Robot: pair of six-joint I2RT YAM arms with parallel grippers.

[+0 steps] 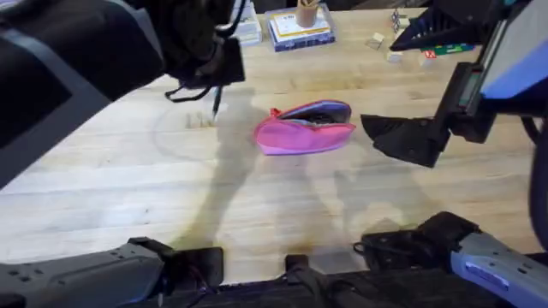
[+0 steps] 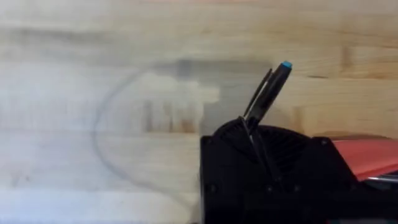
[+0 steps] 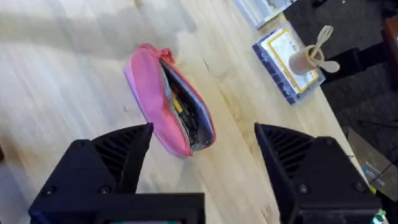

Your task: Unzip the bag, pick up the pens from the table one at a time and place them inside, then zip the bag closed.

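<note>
Above the surface [image 1: 103, 214], the left claw [image 2: 258, 140] pinches a pen [image 2: 268, 93] with its blue tip pointing down away from the fingers, while the right claw [image 3: 202, 168] gapes empty near the unzipped bag [image 1: 306, 127], which lies lengthwise across mid-surface.

Black ribbed fingers [image 3: 115, 155] with small screws on the right gripper [image 3: 204, 158]; matte black left gripper [image 2: 283, 171]; arm links black and grey, one with a blue panel [image 1: 518, 60].
</note>
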